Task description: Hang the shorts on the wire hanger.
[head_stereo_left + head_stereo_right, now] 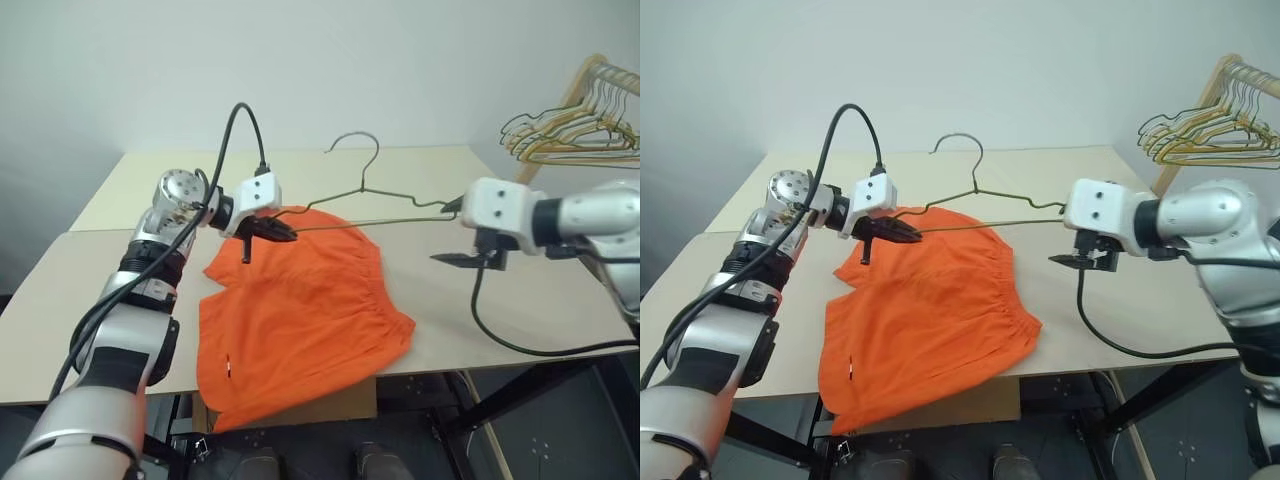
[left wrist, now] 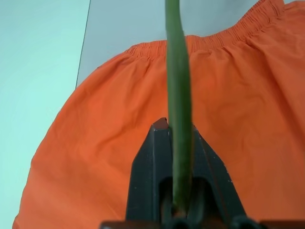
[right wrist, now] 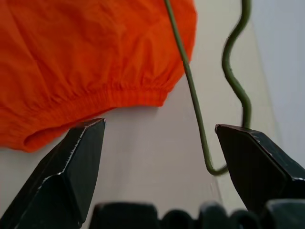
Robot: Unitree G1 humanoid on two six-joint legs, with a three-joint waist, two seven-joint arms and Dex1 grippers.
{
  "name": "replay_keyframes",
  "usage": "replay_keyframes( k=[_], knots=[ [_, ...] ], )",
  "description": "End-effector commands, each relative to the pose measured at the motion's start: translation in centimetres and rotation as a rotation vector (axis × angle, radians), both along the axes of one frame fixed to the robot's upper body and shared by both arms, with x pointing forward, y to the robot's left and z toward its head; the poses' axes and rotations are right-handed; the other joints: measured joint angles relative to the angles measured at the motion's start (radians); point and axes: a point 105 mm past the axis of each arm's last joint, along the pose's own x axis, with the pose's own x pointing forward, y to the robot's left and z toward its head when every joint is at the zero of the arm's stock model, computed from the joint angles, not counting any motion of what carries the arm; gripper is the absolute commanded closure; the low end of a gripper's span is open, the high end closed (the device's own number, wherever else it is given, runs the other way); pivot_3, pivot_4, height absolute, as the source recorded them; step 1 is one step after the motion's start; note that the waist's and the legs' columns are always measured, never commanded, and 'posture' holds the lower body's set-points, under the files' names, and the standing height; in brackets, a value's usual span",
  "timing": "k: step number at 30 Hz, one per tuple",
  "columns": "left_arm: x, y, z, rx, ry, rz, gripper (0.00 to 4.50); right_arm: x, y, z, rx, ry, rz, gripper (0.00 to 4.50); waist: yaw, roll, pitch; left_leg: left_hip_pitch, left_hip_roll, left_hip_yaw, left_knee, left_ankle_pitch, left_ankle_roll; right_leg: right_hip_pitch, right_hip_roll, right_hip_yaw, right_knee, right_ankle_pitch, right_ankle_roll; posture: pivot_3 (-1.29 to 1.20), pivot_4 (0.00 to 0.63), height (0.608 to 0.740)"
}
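Observation:
The bright orange shorts [image 1: 300, 320] lie spread on the table, and one leg hangs over the front edge. The thin wire hanger [image 1: 363, 187] is lifted above their waistband with its hook pointing to the far side. My left gripper [image 1: 285, 235] is shut on the hanger's left end, and the wire [image 2: 178, 86] runs out between its fingers over the shorts [image 2: 95, 143]. My right gripper [image 1: 450, 233] stands open at the hanger's right end. The bent corner of the wire [image 3: 195, 105] lies right at the tip of its far finger. The right gripper [image 3: 159, 126] holds nothing.
A pale wooden table [image 1: 560, 300] carries everything. A bunch of other hangers [image 1: 575, 125] hangs on a wooden rack at the back right. A cardboard box [image 1: 330, 405] sits under the front edge. Black cables trail from both wrists.

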Motion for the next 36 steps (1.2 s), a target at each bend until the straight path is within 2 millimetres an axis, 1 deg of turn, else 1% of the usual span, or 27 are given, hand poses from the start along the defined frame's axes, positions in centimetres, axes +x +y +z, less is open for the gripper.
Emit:
replay_keyframes(
  k=[1, 2, 4, 6, 9, 11, 13, 17, 19, 22, 26, 27, 32, 35, 36],
  knots=[
    [0.0, -0.7, 1.2, 0.015, -0.049, -0.037, 4.5, 0.1, 0.3, 1.3, -0.013, -0.001, 0.008, 0.17, 0.007, 0.0, 0.0, -0.001, 0.0, 0.0, 0.0, 0.0, 0.0, -0.001, 0.0, 0.0, 0.0, 0.001, 0.001, 0.11, 0.0, 0.74],
    [0.0, -0.6, 1.2, 0.018, -0.049, -0.03, 4.5, -0.1, 0.3, 1.7, -0.013, 0.003, 0.013, 0.17, 0.013, 0.0, 0.0, -0.002, 0.0, 0.0, 0.0, 0.0, 0.0, -0.001, 0.0, 0.0, 0.0, 0.003, 0.005, 0.11, 0.0, 0.74],
    [0.4, -0.4, 1.2, 0.003, -0.036, 0.008, 4.5, -0.9, 0.2, 2.2, -0.007, 0.017, 0.036, 0.17, 0.025, 0.0, 0.0, -0.006, 0.0, 0.0, 0.0, 0.0, 0.0, -0.006, 0.0, 0.0, 0.0, 0.003, 0.004, 0.13, 0.0, 0.74],
    [0.9, -0.2, 1.2, -0.011, -0.024, 0.062, 4.5, -2.0, 0.1, 2.4, 0.005, 0.053, 0.067, 0.17, 0.039, 0.0, 0.0, -0.013, 0.0, -0.001, 0.002, 0.0, 0.0, -0.012, 0.0, -0.001, 0.002, 0.007, -0.002, 0.13, 0.0, 0.74],
    [1.2, 0.1, 1.1, -0.021, -0.005, 0.093, 4.5, -3.8, 0.1, 2.8, 0.043, 0.102, 0.128, 0.17, 0.061, 0.0, 0.0, -0.016, 0.0, -0.001, 0.005, -0.002, 0.003, -0.014, 0.0, -0.001, 0.002, 0.008, -0.003, 0.13, 0.0, 0.74],
    [1.2, 0.3, 1.1, -0.019, -0.002, 0.094, 4.5, -4.2, -0.1, 3.5, 0.077, 0.101, 0.126, 0.17, 0.073, 0.0, 0.0, -0.017, 0.0, -0.001, 0.007, -0.003, 0.003, -0.014, 0.0, -0.002, 0.001, 0.008, -0.002, 0.13, 0.0, 0.74],
    [1.2, 0.4, 1.1, -0.012, -0.004, 0.097, 4.5, -4.0, -0.3, 4.2, 0.104, 0.086, 0.103, 0.17, 0.077, 0.0, 0.0, -0.018, 0.0, -0.001, 0.009, -0.003, 0.003, -0.014, 0.0, -0.001, 0.001, 0.008, -0.002, 0.13, 0.0, 0.74],
    [1.1, 0.2, 1.1, 0.006, -0.022, 0.073, 4.5, -3.0, -0.9, 4.5, 0.073, 0.049, 0.037, 0.17, 0.08, 0.0, 0.0, -0.018, 0.0, 0.0, 0.012, -0.003, 0.002, -0.014, 0.0, -0.001, 0.002, 0.007, 0.002, 0.13, 0.0, 0.74],
    [1.0, -0.1, 1.1, 0.004, -0.025, 0.053, 4.5, -1.7, -1.4, 3.7, 0.037, 0.041, -0.02, 0.17, 0.079, 0.0, 0.0, -0.017, 0.001, 0.0, 0.012, -0.003, 0.002, -0.014, 0.0, -0.001, 0.002, 0.006, 0.003, 0.12, 0.0, 0.74],
    [0.8, -0.3, 1.2, 0.002, -0.029, 0.033, 4.5, 0.4, -1.7, 2.9, 0.026, 0.033, -0.097, 0.17, 0.075, 0.0, 0.0, -0.017, 0.001, 0.001, 0.013, -0.003, 0.002, -0.014, 0.0, -0.001, 0.002, 0.005, 0.001, 0.12, 0.0, 0.74],
    [0.6, -0.3, 1.2, 0.007, -0.03, 0.016, 4.5, 2.3, -1.3, 2.3, 0.018, 0.043, -0.132, 0.17, 0.069, 0.0, 0.0, -0.017, 0.001, 0.002, 0.013, -0.002, 0.002, -0.015, 0.0, 0.0, 0.004, 0.009, 0.001, 0.13, 0.0, 0.74],
    [0.6, -0.3, 1.2, 0.008, -0.03, 0.015, 4.5, 2.5, -1.1, 2.2, 0.014, 0.049, -0.13, 0.17, 0.07, 0.0, 0.0, -0.017, 0.001, 0.002, 0.013, -0.002, 0.002, -0.016, 0.001, 0.0, 0.005, 0.011, -0.002, 0.13, 0.0, 0.74],
    [0.3, -0.6, 1.4, 0.001, -0.027, -0.01, 4.5, 3.3, 0.0, 1.0, -0.009, 0.103, -0.105, 0.17, 0.076, 0.0, 0.0, -0.02, 0.0, 0.001, 0.012, -0.003, 0.002, -0.018, 0.001, 0.0, 0.007, 0.009, -0.003, 0.14, 0.0, 0.74],
    [0.1, -0.7, 1.4, -0.002, -0.026, -0.02, 4.5, 3.5, 0.5, 0.6, -0.03, 0.117, -0.085, 0.77, 0.077, 0.0, 0.0, -0.021, 0.0, 0.001, 0.013, -0.003, 0.002, -0.018, 0.001, 0.0, 0.008, 0.009, -0.003, 0.15, 0.0, 0.74],
    [0.0, -0.7, 1.4, -0.003, -0.025, -0.024, 4.5, 3.5, 0.6, 0.5, -0.035, 0.12, -0.079, 1.12, 0.078, 0.0, 0.0, -0.021, 0.0, 0.001, 0.013, -0.003, 0.002, -0.018, 0.001, 0.0, 0.008, 0.009, -0.003, 0.14, 0.0, 0.74]
  ],
)
